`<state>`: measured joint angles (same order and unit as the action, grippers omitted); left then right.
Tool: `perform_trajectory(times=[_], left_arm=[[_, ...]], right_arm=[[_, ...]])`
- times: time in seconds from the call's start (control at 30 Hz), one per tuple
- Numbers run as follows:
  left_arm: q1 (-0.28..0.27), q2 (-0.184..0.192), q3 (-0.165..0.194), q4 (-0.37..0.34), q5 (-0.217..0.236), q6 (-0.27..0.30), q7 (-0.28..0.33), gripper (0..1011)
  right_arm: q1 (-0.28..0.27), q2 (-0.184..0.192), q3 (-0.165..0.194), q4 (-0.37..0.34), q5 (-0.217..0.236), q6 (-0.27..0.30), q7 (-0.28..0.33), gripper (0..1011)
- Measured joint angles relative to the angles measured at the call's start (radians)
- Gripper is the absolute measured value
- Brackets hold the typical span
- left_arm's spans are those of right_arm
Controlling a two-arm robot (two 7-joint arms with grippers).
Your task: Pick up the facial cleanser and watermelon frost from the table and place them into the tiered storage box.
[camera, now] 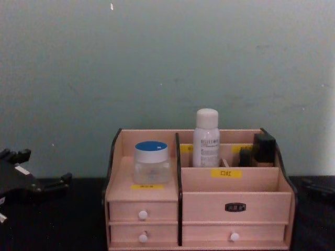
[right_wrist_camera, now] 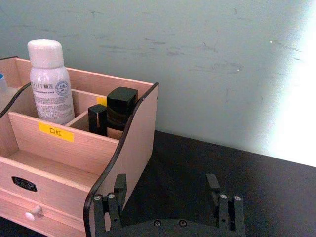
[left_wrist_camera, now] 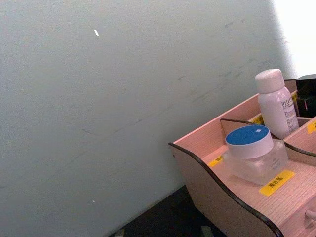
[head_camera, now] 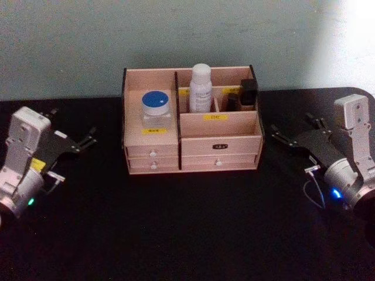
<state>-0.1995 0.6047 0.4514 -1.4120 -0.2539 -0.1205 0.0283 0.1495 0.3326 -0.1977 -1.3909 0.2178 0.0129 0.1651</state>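
The tiered storage box [head_camera: 220, 126] stands at the back middle of the black table. The facial cleanser [head_camera: 200, 88] stands upright in its rear middle compartment, also seen as a white bottle [right_wrist_camera: 49, 84] [camera: 206, 138]. The watermelon frost [head_camera: 156, 108] sits on the box's left tier above the small drawers, its blue lid up [left_wrist_camera: 254, 153] [camera: 152, 161]. My left gripper [head_camera: 89, 137] rests open left of the box, holding nothing. My right gripper [head_camera: 273, 132] is open right of the box, its fingers [right_wrist_camera: 120, 183] wide apart beside the box's side wall [right_wrist_camera: 133, 143].
Two black containers [head_camera: 246, 93] occupy the box's rear right compartment, next to the cleanser. The black table [head_camera: 187, 222] stretches in front of the box. A grey-green wall [camera: 157, 63] rises right behind it.
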Motion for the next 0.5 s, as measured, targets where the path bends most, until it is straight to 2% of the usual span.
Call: perform_trajectory(times=[0.5], left_arm=[[0.000, 0.000, 0.000, 0.000, 0.000, 0.000, 0.000, 1001]], right_arm=[[0.000, 0.000, 0.000, 0.000, 0.000, 0.000, 0.000, 1003]])
